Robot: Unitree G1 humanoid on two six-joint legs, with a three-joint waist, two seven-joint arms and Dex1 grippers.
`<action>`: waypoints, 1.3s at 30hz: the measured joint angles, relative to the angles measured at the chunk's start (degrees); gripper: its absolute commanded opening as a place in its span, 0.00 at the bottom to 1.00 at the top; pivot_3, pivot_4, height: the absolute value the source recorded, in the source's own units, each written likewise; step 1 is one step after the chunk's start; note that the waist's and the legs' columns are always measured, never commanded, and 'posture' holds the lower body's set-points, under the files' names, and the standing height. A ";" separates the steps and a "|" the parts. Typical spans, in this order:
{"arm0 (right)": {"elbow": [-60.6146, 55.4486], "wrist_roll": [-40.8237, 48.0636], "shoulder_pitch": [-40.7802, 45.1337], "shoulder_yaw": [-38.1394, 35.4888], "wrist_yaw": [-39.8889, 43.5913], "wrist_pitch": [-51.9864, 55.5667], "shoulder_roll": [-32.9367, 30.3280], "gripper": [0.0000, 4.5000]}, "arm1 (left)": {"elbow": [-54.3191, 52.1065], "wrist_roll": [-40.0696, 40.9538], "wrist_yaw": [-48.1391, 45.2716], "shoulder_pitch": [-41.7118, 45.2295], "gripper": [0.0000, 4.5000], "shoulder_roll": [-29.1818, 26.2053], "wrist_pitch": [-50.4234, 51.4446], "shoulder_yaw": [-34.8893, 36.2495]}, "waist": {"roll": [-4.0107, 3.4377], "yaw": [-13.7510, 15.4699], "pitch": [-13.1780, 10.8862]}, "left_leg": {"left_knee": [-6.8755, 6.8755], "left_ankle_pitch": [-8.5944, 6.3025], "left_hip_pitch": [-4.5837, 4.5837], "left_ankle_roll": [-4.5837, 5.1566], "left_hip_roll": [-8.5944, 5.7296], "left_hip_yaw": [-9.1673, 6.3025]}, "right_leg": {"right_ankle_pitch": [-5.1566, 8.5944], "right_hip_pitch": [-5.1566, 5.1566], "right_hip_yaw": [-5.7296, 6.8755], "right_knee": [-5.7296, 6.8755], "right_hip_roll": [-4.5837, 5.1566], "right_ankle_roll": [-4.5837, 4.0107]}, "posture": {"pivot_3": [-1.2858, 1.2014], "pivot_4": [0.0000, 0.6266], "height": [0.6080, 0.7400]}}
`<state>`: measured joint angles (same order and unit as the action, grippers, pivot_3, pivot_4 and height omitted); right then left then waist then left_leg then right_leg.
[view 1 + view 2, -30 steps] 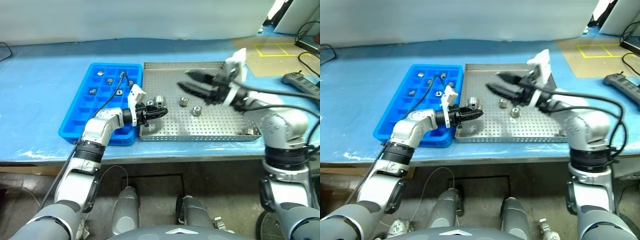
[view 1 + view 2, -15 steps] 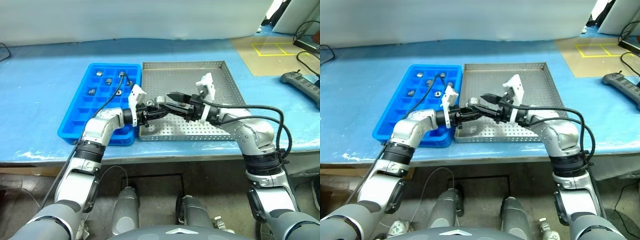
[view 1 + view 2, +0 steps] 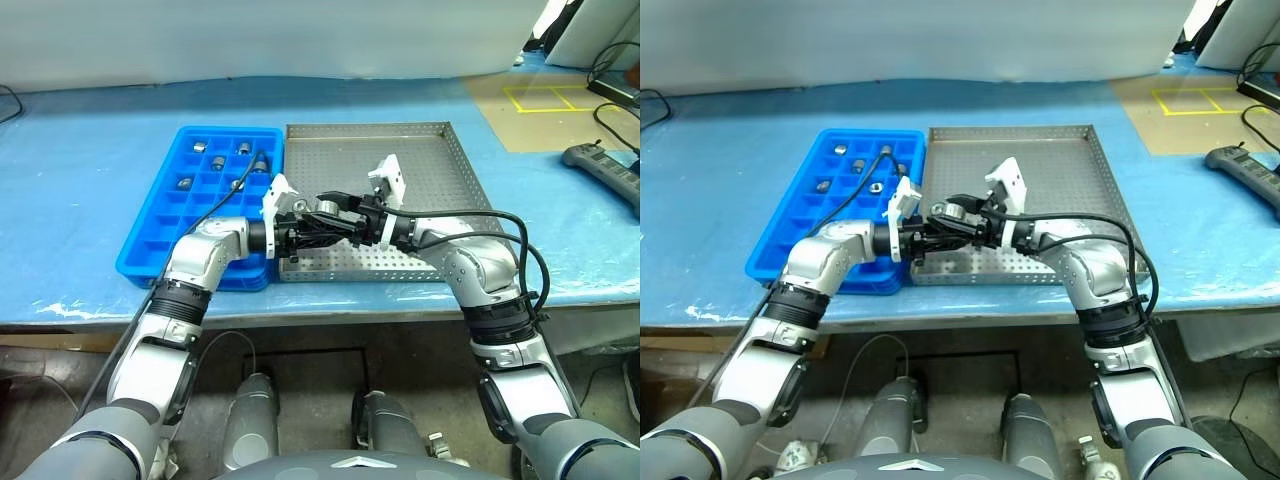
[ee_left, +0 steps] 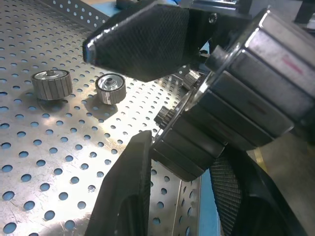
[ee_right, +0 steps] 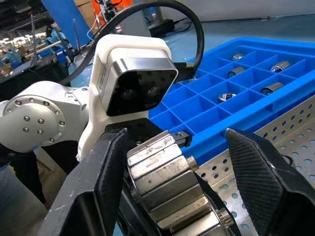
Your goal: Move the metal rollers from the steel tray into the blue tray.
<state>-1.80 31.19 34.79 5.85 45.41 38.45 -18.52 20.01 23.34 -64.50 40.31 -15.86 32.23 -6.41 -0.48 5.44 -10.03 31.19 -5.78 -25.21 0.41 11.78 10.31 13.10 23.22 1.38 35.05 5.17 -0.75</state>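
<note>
My left gripper [image 3: 312, 228] is shut on one metal roller [image 3: 323, 207] and holds it level just above the left part of the steel tray [image 3: 440, 150]. From the right, my right gripper [image 3: 335, 212] meets it. Its fingers [image 5: 98, 182] stand open on either side of that same roller [image 5: 167, 182], with a gap showing on one side. In the left wrist view, two more rollers [image 4: 51, 84] lie on the perforated steel tray [image 4: 29, 162]. The blue tray [image 3: 150, 245] sits left of the steel tray. Several rollers [image 3: 217, 162] rest in its far compartments.
A black handset [image 3: 600, 165] with cables lies at the far right, nearer than the yellow tape marks [image 3: 535, 97]. The table's front edge runs just below both trays. A black cable [image 3: 225, 195] from my left arm crosses over the blue tray.
My right gripper has swung left and down from over the steel tray's middle to the roller in my left gripper, and its fingers are still open around it. The left gripper has stayed put.
</note>
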 measured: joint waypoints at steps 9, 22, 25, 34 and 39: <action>-0.26 0.18 -0.02 -0.24 0.59 0.04 -0.17 0.30 | 0.77 -0.15 -0.26 0.13 0.30 0.31 -0.61 -0.02 | 0.00 0.00 0.00 | 0.00 0.00 0.01 0.00 0.00 0.00 | 0.00 0.00 0.00 0.00 0.00 0.00 | 0.48 0.24 1.00; 13.69 6.32 6.85 -15.98 -13.19 2.12 3.91 0.30 | 1.03 -0.17 0.96 0.42 0.30 0.81 -1.53 0.11 | 0.00 0.25 0.00 | 0.05 0.04 -0.02 -0.06 -0.11 0.11 | 0.00 0.00 0.01 0.11 0.17 -0.01 | 0.48 0.24 1.00; 17.05 8.91 10.17 -23.63 -16.94 2.41 2.36 0.30 | 1.31 -0.33 1.04 0.12 0.30 0.34 -1.85 0.23 | 0.00 0.12 0.00 | 0.03 0.08 -0.01 -0.13 -0.08 0.19 | 0.00 -0.02 0.00 0.06 0.13 0.00 | 0.48 0.24 1.00; 17.10 -2.71 4.65 -10.93 -12.78 -0.05 -4.16 0.30 | 1.34 -0.71 1.62 0.12 0.30 1.57 -2.46 0.07 | 0.00 0.10 0.00 | -0.15 0.17 -0.04 -0.27 -0.03 0.19 | 0.01 0.07 0.07 0.01 -0.08 -0.02 | 0.49 0.24 1.00; 15.66 -5.04 -0.78 -7.82 -5.31 -0.92 -9.27 0.30 | 1.27 -0.78 2.27 0.03 0.30 0.83 -2.45 0.37 | 0.00 0.21 -0.01 | -0.05 0.05 -0.09 -0.07 -0.04 0.17 | 0.00 -0.01 0.03 -0.13 0.04 -0.01 | 0.49 0.24 1.00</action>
<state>13.85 26.15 34.01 -1.97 40.10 37.53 -27.79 21.28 22.56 -62.23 40.34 -15.03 29.78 -6.05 -0.48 5.65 -10.04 31.14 -5.74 -25.29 0.34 11.74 10.48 13.10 23.22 1.41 34.92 5.21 -0.76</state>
